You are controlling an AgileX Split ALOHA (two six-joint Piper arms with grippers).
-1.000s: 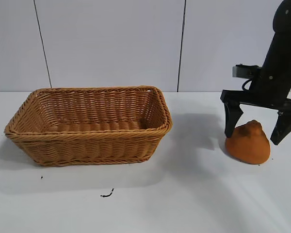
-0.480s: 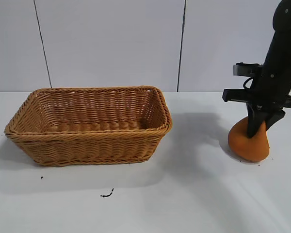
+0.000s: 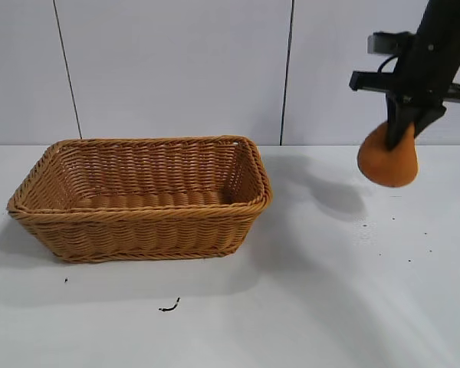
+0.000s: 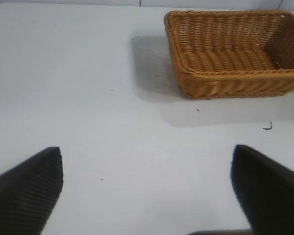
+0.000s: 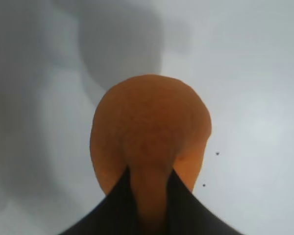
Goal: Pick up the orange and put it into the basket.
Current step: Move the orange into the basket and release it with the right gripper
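The orange (image 3: 388,162) is a dull brownish-orange teardrop fruit. It hangs in the air at the right, well above the table, pinched by its knobby top in my right gripper (image 3: 405,132). In the right wrist view the orange (image 5: 149,129) fills the middle, with the black fingers (image 5: 112,205) closed on its neck. The tan wicker basket (image 3: 31,208) stands empty on the table at the left, apart from the orange. The left wrist view shows the basket (image 4: 186,73) far off and my left gripper (image 4: 147,181) open and empty over bare table.
The white table carries a small dark scrap (image 3: 169,307) in front of the basket and a few dark specks (image 3: 364,225) below the orange. A panelled grey wall stands behind.
My right gripper closed on the orange's top and lifted it off the table, up to about the height of the basket rim and above. The basket has not moved.
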